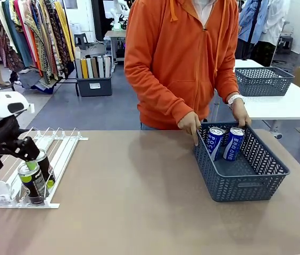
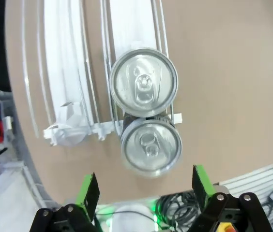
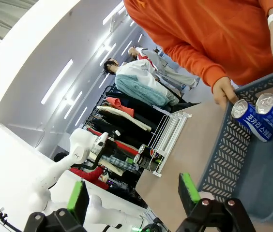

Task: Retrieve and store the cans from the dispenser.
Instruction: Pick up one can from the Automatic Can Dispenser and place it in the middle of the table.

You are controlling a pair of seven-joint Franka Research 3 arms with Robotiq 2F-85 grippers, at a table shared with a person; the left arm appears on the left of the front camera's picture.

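Dark cans (image 1: pixel 32 183) stand in the white dispenser (image 1: pixel 65 146) beneath the left jaws, spread wide; the right jaws gape empty near the grey basket (image 3: pixel 223 159).

Tops of the dark cans (image 2: pixel 144 83): smooth, bright metal. The dispenser (image 2: pixel 66 72): glossy white plastic rails, thin metal wire. The table (image 1: pixel 139 212): matt, smooth tan top. The basket (image 1: pixel 246 186): dull grey plastic lattice. The blue cans (image 1: pixel 234 143): glossy print. My left gripper (image 2: pixel 144 186): matt green pads (image 2: pixel 89 191).
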